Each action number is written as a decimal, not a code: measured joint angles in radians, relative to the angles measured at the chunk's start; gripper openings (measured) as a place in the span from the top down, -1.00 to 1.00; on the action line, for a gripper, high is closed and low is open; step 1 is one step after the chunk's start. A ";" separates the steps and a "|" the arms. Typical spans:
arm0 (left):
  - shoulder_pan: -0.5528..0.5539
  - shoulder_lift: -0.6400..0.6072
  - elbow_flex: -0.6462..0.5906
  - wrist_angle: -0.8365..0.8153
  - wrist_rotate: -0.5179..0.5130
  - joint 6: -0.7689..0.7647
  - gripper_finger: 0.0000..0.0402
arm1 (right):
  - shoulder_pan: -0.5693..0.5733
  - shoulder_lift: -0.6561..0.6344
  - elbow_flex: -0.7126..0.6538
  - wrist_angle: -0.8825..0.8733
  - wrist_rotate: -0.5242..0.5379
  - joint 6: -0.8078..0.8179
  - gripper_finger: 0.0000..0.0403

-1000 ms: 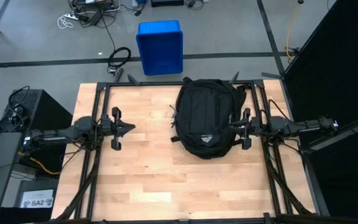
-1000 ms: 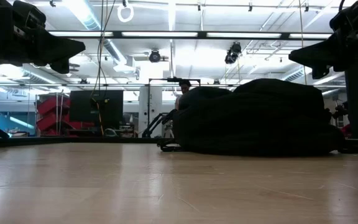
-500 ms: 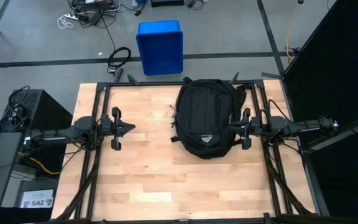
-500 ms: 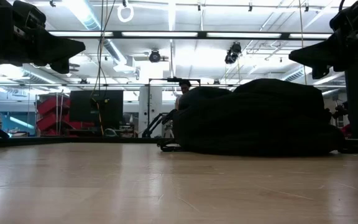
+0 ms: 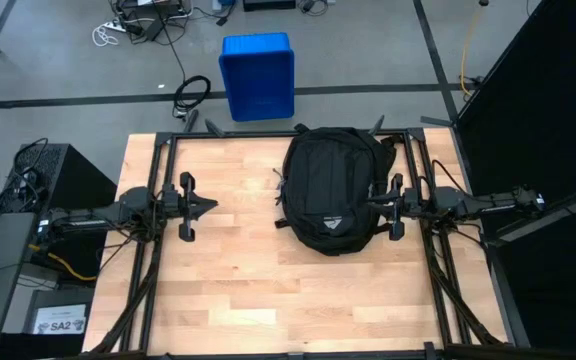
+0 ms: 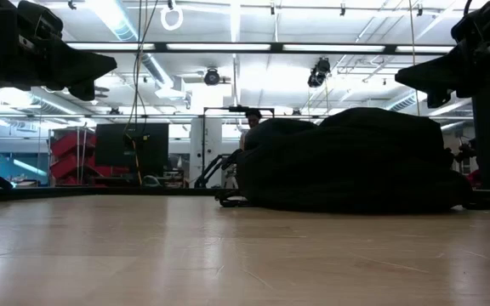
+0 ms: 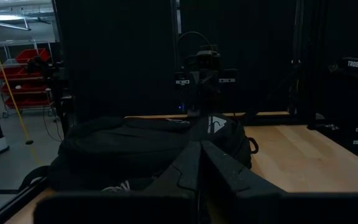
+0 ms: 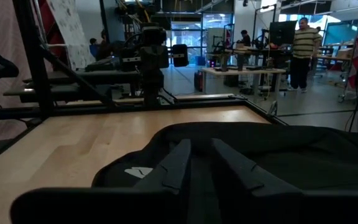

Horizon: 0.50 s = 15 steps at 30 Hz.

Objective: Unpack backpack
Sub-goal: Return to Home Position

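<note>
Pale wood-plank table [image 5: 228,280] in a black rail frame, grey workshop floor around it. Item: backpack [image 5: 330,185], black fabric, rounded, lying flat with its front panel up in the upper right of the high view. Its white triangular logo [image 5: 330,222] sits at the lower end. The bag looks zipped closed, and no contents are visible. Handling, by estimate: a soft, slumping shell likely to sag and fold when lifted; weight uncertain; fabric not slippery. Best purchase is judged to be the straps at its upper right side or a zipper pull, not the broad panel. Left gripper [image 5: 211,205]: centre left of the high view, well apart from the bag, fingers pressed together, empty. Right gripper [image 5: 372,204]: over the bag's right edge, raised clear of it in the low view; whether spread or closed cannot be told. Beyond: blue bin [image 5: 257,75] on the floor past the table's top edge; person in a striped shirt [image 8: 302,43] standing far off in the room.
</note>
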 joint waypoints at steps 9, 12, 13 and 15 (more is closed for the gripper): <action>0.000 0.000 0.000 0.000 0.000 0.000 1.00 | 0.000 0.000 0.000 0.000 0.000 0.000 0.88; 0.000 0.000 0.000 0.000 0.000 0.000 1.00 | 0.000 0.000 0.000 0.000 0.000 0.000 0.88; 0.000 0.000 0.000 0.000 0.000 0.000 1.00 | 0.000 0.000 0.000 0.000 0.000 0.000 0.87; 0.000 0.000 0.000 0.000 0.000 0.000 1.00 | 0.000 0.000 0.000 0.000 0.000 0.000 0.85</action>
